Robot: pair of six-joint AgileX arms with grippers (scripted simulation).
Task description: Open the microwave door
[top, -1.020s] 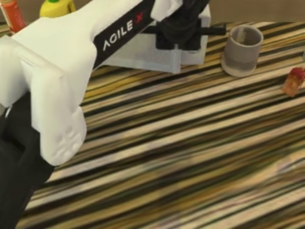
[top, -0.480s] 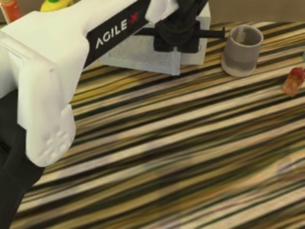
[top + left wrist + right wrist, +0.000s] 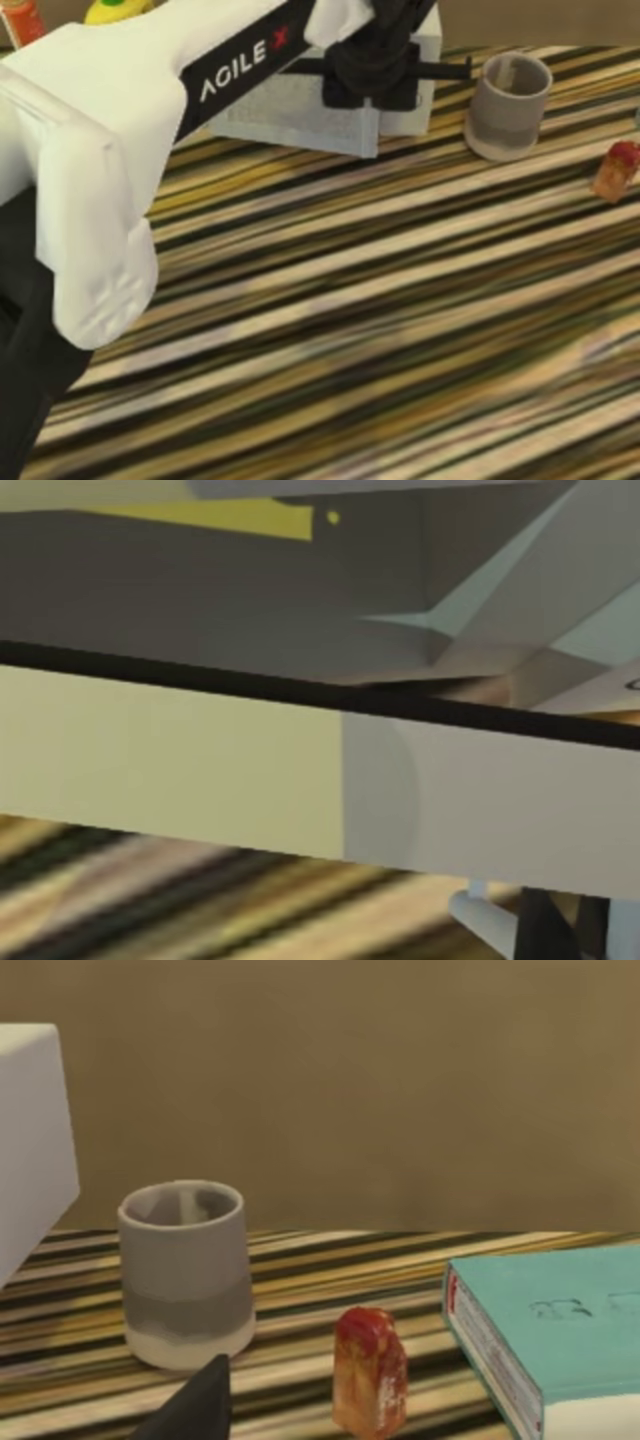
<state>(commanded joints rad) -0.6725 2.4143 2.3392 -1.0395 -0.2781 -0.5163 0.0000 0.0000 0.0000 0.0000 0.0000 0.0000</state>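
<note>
The cream-white microwave (image 3: 418, 100) stands at the back centre of the table. Its door (image 3: 295, 115), with a grey mesh window, shows as a slanted panel swung a little out from the box. My left arm reaches across from the lower left, and my left gripper (image 3: 372, 88) sits over the door's right edge, shut on the door's handle. In the left wrist view the door's cream edge (image 3: 200, 760) fills the picture, with the white handle rod (image 3: 480, 918) against a dark finger (image 3: 545, 935). The knobs are hidden. A dark part of my right gripper (image 3: 200, 1410) shows in its wrist view.
A grey mug (image 3: 508, 105) stands right of the microwave, and a red-orange block (image 3: 616, 170) lies farther right. A teal book (image 3: 555, 1330) lies beyond that. An orange bottle (image 3: 25, 25) and a yellow object (image 3: 115, 12) stand at the back left.
A second ago my left arm shifted to the left and the door's near edge swung slightly outward with it. Over the last half second nothing has visibly moved.
</note>
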